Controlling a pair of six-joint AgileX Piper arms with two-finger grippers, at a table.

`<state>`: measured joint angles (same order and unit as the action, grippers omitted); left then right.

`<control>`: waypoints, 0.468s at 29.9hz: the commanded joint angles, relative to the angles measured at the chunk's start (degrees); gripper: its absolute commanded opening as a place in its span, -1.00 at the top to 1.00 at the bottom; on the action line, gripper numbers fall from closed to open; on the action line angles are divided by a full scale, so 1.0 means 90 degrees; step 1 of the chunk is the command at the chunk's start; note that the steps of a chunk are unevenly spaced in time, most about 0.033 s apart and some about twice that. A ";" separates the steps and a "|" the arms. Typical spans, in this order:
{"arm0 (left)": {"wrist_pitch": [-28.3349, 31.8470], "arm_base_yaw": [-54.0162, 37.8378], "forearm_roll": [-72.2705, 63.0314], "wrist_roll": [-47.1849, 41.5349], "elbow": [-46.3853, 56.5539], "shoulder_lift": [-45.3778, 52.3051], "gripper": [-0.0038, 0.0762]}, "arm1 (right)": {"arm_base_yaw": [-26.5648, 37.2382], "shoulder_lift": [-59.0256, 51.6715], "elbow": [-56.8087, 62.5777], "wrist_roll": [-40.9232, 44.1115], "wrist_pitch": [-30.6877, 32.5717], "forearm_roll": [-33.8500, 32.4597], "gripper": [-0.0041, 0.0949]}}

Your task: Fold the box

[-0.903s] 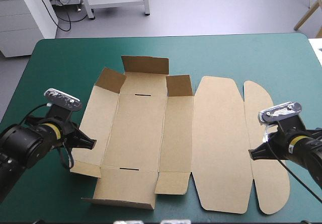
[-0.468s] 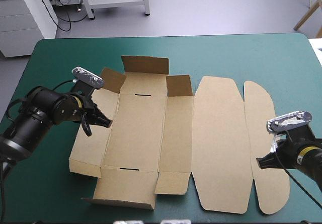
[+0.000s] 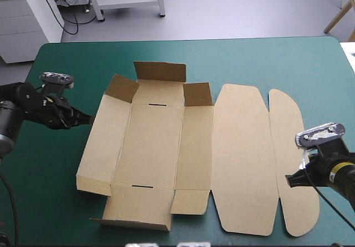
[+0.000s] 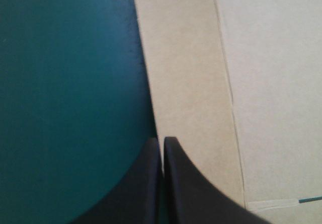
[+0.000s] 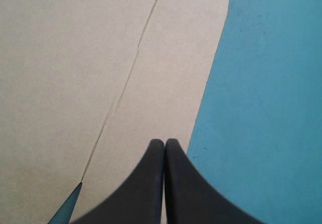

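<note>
A brown box (image 3: 161,147) lies in the middle of a table (image 3: 266,58) with a teal-green cover, and the folding looks barely begun. The box is a cut sheet of board spread almost flat, its creases showing as faint lines. Along its far edge three short flaps stand partly raised, and one flap at the near left is tipped up a little. The long side walls lie flat or nearly so. To the right, the wide lid panel (image 3: 244,158) and the narrow rounded tuck flap (image 3: 294,141) rest flat on the cover. By the look of it, nearly everything is left to do: the walls have yet to be stood up and their flaps tucked in. The left gripper (image 3: 89,119) hovers well above the left side of the table, its black fingers pressed together and holding nothing, tips right at the outer edge of the box's left wall. The right gripper (image 3: 288,180), fingers likewise together and empty, is over the near right edge of the tuck flap.
</note>
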<state>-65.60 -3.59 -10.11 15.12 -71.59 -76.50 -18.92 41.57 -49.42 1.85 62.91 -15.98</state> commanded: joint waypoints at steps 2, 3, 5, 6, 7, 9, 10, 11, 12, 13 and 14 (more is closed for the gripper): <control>0.0012 -0.0999 -0.0456 0.0059 -0.0221 0.0178 0.87 | 0.0030 -0.0008 -0.0162 -0.0076 -0.0415 -0.0223 0.96; 0.0110 -0.1221 -0.0487 0.0059 -0.0221 0.0178 0.87 | 0.0030 -0.0008 -0.0162 -0.0076 -0.0430 -0.0223 0.96; 0.0268 -0.1564 -0.0498 0.0034 -0.0221 0.0178 0.87 | 0.0030 -0.0008 -0.0162 -0.0076 -0.0460 -0.0223 0.96; 0.0325 -0.1752 -0.0498 -0.0034 -0.0221 0.0178 0.87 | 0.0030 -0.0008 -0.0162 -0.0076 -0.0488 -0.0223 0.96; 0.0325 -0.1861 -0.0498 -0.0048 -0.0221 0.0178 0.87 | 0.0030 -0.0008 -0.0162 -0.0076 -0.0495 -0.0223 0.96; 0.0246 -0.2049 -0.0498 -0.0058 -0.0221 0.0178 0.84 | 0.0030 -0.0008 -0.0162 -0.0076 -0.0531 -0.0198 0.96; 0.0153 -0.2095 -0.0498 -0.0058 -0.0221 0.0178 0.79 | 0.0030 -0.0008 -0.0162 -0.0076 -0.0529 -0.0198 0.96; 0.0006 -0.2132 -0.0498 -0.0058 -0.0221 0.0178 0.71 | 0.0030 -0.0008 -0.0162 -0.0076 -0.0529 -0.0198 0.96; -0.0166 -0.2145 -0.0515 0.0013 -0.0221 0.0178 0.61 | 0.0030 -0.0008 -0.0162 -0.0076 -0.0564 -0.0198 0.96; -0.0294 -0.2145 -0.0515 0.0066 -0.0221 0.0166 0.51 | 0.0030 -0.0008 -0.0162 -0.0076 -0.0591 -0.0198 0.96; -0.0458 -0.2145 -0.0515 0.0165 -0.0221 0.0157 0.38 | 0.0030 -0.0008 -0.0162 -0.0076 -0.0616 -0.0198 0.96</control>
<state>-67.49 -22.67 -12.78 15.41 -71.63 -76.50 -18.92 41.57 -49.42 1.63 60.91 -16.19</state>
